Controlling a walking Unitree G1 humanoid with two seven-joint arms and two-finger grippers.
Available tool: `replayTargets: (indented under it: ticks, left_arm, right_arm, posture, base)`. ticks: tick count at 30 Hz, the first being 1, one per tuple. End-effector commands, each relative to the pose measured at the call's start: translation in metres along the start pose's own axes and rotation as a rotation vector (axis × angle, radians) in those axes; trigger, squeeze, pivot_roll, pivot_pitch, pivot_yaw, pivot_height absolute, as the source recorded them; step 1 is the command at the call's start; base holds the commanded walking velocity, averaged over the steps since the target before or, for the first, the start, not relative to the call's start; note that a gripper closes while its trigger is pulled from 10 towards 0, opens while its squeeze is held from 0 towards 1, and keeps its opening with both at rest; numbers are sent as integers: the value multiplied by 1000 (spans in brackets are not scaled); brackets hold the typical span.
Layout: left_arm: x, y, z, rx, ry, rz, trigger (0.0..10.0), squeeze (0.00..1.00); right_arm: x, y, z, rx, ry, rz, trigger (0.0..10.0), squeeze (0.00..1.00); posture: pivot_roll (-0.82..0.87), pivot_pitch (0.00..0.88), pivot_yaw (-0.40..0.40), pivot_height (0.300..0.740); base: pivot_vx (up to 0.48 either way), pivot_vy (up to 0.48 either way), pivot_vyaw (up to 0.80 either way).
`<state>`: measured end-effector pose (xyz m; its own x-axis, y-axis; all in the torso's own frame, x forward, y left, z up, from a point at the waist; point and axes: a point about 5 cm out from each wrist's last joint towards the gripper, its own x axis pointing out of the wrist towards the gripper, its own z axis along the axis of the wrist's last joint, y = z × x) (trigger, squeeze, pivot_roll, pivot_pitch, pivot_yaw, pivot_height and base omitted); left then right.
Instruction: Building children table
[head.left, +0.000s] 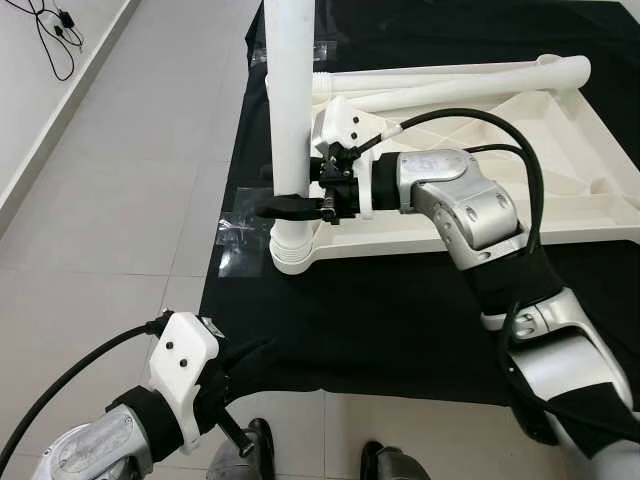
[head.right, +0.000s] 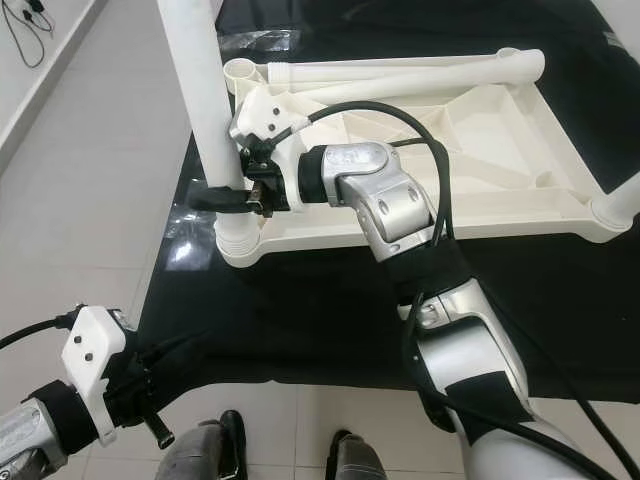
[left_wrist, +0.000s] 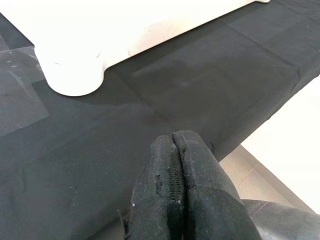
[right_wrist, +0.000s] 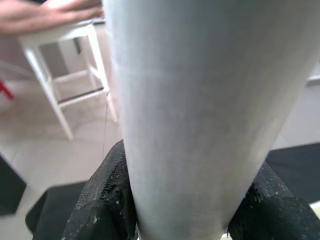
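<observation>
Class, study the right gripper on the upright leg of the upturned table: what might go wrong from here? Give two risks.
1. The right gripper clamps the leg low, just above the corner socket; the long part above could lever sideways and jam or pop out.
2. The tabletop lies loose on the black cloth; the left gripper is shut and off it, so pushing may slide it.

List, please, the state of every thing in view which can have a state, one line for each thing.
Table top: upside down on the black cloth.
Upright leg: standing in the corner socket, gripped.
Loose legs: lying on the table top.
Right gripper: fingers shut on the upright leg.
Left gripper: fingers shut, holding nothing, above the cloth's edge.
</observation>
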<state>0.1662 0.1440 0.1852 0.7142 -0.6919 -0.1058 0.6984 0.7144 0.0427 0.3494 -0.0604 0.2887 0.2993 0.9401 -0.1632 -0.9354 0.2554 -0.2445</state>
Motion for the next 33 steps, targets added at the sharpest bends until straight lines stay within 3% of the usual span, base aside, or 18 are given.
replayTargets:
  ticks: [1, 10, 11, 15, 16, 17, 18, 20, 21, 24, 25, 29, 32, 33]
  left_arm:
    - [-1, -2, -3, -25, 7, -9, 10000, 0]
    - [-1, -3, -4, -26, 9, -10, 10000, 0]
    - [-1, -4, -4, -26, 8, -11, 10000, 0]
    - [-1, -4, -4, -25, 8, -9, 10000, 0]
    - [-1, -3, -4, -24, 7, -8, 10000, 0]
    - [-1, -3, -4, -24, 7, -8, 10000, 0]
    - [0, -3, -5, -24, 7, -8, 10000, 0]
    - [0, -3, -5, -24, 7, -8, 10000, 0]
    - [0, -2, -5, -23, 7, -8, 10000, 0]
    - [2, -2, -6, -23, 8, -12, 10000, 0]
    - [3, -1, -7, -23, 7, -15, 10000, 0]
    - [5, -1, -8, -24, 6, -17, 10000, 0]
    - [7, 1, -9, -26, -3, 0, 10000, 0]
    - [7, 1, -9, -26, -3, 0, 10000, 0]
  right_arm:
    - [-4, -7, -30, 90, 97, -111, 10000, 0]
    - [-9, 6, -57, 112, 87, -248, 10000, 0]
    - [-9, 19, -69, 139, 83, -328, 10000, 0]
    - [-7, 38, -83, 161, 122, -437, 10000, 0]
    - [-3, 58, -97, 213, 156, -529, 10000, 0]
    - [-3, 58, -97, 213, 156, -529, 10000, 0]
    - [-2, 71, -105, 236, 189, -615, 10000, 0]
    - [-2, 71, -105, 236, 189, -615, 10000, 0]
    - [0, 80, -108, 236, 210, -656, 10000, 0]
    - [1, 70, -102, 226, 190, -707, 10000, 0]
    - [-1, 58, -98, 218, 177, -723, 10000, 0]
    - [-8, 40, -89, 217, 132, -765, 10000, 0]
    - [-11, 22, -60, 220, -67, -691, 10000, 0]
    - [-11, 22, -60, 220, -67, -691, 10000, 0]
  posture:
    - [100, 301, -37, 740]
    - [97, 300, -44, 740]
    - [98, 299, -53, 740]
    - [101, 297, -58, 740]
    - [100, 293, -57, 740]
    - [100, 293, -57, 740]
    - [98, 290, -51, 740]
    - [98, 290, -51, 740]
    - [97, 287, -50, 740]
    - [97, 273, -44, 740]
    - [92, 258, -44, 740]
    - [92, 252, -47, 740]
    - [100, 231, -53, 740]
    - [100, 231, -53, 740]
  base:
    - [0, 0, 0]
    - [0, 0, 0]
    - [0, 0, 0]
    - [0, 0, 0]
    - [0, 0, 0]
    - [0, 0, 0]
    - [0, 0, 0]
    - [0, 0, 0]
    - [0, 0, 0]
    - [0, 0, 0]
    - [0, 0, 0]
    - [0, 0, 0]
    - [0, 0, 0]
    - [0, 0, 0]
